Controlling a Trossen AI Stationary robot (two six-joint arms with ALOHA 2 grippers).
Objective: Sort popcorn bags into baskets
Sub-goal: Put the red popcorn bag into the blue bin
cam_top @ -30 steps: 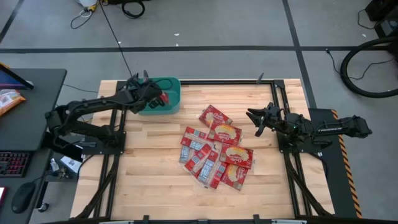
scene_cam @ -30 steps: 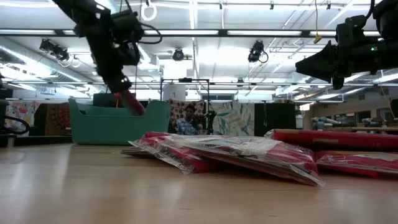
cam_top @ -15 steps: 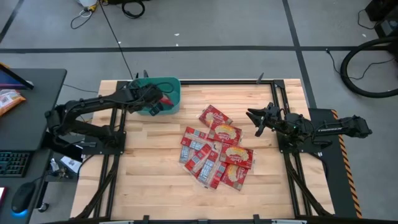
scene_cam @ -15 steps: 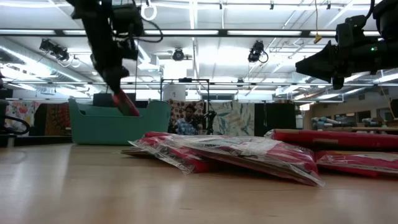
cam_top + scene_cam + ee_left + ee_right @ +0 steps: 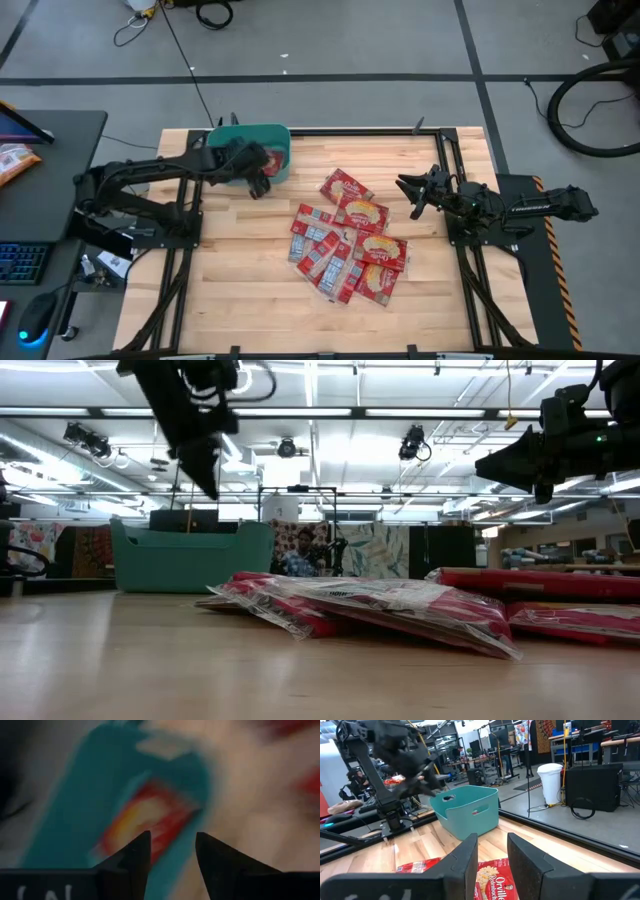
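Note:
A teal basket [image 5: 276, 136] stands at the table's far left corner. My left gripper [image 5: 258, 184] hovers open over its near right corner, well above the rim in the low view [image 5: 210, 485]. Beyond its fingers, the left wrist view shows one red popcorn bag [image 5: 150, 820] lying flat inside the basket [image 5: 90, 805]. Several more popcorn bags [image 5: 345, 240] lie in an overlapping pile on the wood at the table's middle. My right gripper [image 5: 407, 195] waits open in the air to the pile's right, pointing toward the table's left.
Black arm frames run along the table's left and right sides. A dark desk [image 5: 50, 130] with an orange packet [image 5: 15, 160] stands left of the table. Bare wood lies near the front edge [image 5: 250, 300]. A person [image 5: 300, 550] shows far behind the table.
My left gripper has opened and let go of the red popcorn bag, which has dropped into the basket. The gripper has then risen and drawn back a little toward the table's near edge.

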